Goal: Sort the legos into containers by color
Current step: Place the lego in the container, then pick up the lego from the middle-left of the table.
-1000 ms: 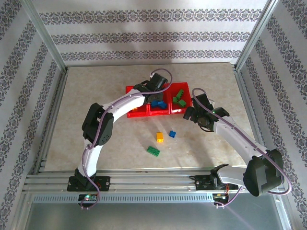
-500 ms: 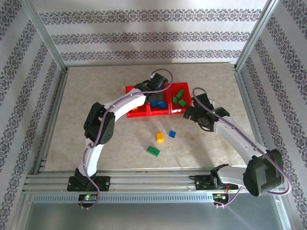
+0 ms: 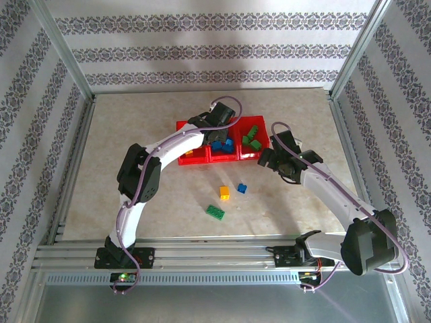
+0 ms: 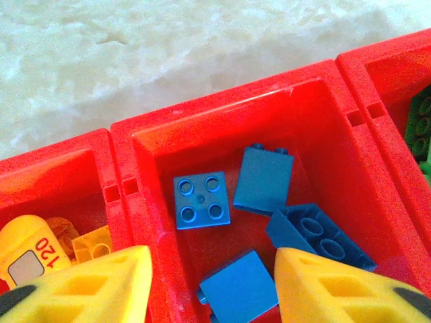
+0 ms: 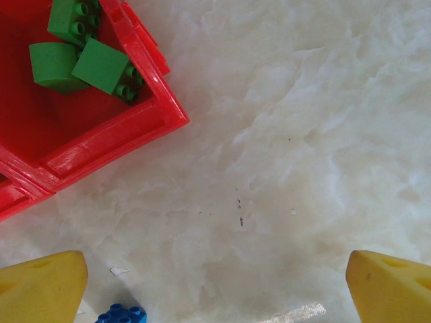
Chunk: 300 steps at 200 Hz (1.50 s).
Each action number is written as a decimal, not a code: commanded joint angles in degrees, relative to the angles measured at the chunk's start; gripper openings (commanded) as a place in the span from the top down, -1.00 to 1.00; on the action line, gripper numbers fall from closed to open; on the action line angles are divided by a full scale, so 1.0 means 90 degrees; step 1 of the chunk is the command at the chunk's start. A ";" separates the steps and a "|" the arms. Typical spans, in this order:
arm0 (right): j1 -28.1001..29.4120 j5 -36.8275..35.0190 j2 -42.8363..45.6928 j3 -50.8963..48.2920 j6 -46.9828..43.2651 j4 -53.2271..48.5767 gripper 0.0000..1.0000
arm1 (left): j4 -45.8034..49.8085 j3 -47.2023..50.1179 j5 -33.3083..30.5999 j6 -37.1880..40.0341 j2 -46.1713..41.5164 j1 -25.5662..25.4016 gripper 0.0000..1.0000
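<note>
Left gripper (image 4: pixel 210 279) just spread open over the middle bin (image 4: pixel 222 108), so the blue brick (image 4: pixel 239 288) is in with the other blues (image 4: pixel 202 200) now. Right gripper (image 5: pixel 219 289) is wide open and empty. Three loose bricks (image 3: pixel 224 193) wait mid tabletop (image 3: pixel 141 134).

Pale marbled table (image 3: pixel 135 134), with the row of joined red bins (image 3: pixel 225 160) sitting mid-table. Loose on the surface in front of them are a yellow brick (image 3: pixel 224 192), a small blue brick (image 3: pixel 242 188) just beside it, and a flat green brick (image 3: pixel 216 211) nearer the arm bases.
</note>
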<state>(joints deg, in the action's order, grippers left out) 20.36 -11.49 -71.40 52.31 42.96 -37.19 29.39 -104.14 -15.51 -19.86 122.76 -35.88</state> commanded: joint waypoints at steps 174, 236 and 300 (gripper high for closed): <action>-0.0364 -0.0042 0.0252 -0.0198 -0.0176 -0.0067 -0.96 | -0.1820 0.3967 0.1327 0.1026 -0.3470 -0.1099 -0.99; -0.0622 -0.0061 0.0352 -0.0274 -0.0248 -0.0116 -0.97 | -0.1377 0.3592 0.1079 0.1174 -0.2688 -0.1818 -0.99; -0.0997 0.0046 0.0516 -0.0374 -0.0310 -0.0183 -0.97 | -0.1461 0.3289 0.1459 0.0828 -0.1968 -0.2038 -0.99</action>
<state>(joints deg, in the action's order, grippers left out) 12.08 -11.07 -68.12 49.52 41.32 -37.58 16.08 -72.03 -3.88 -10.87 102.98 -52.86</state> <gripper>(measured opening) 0.983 0.994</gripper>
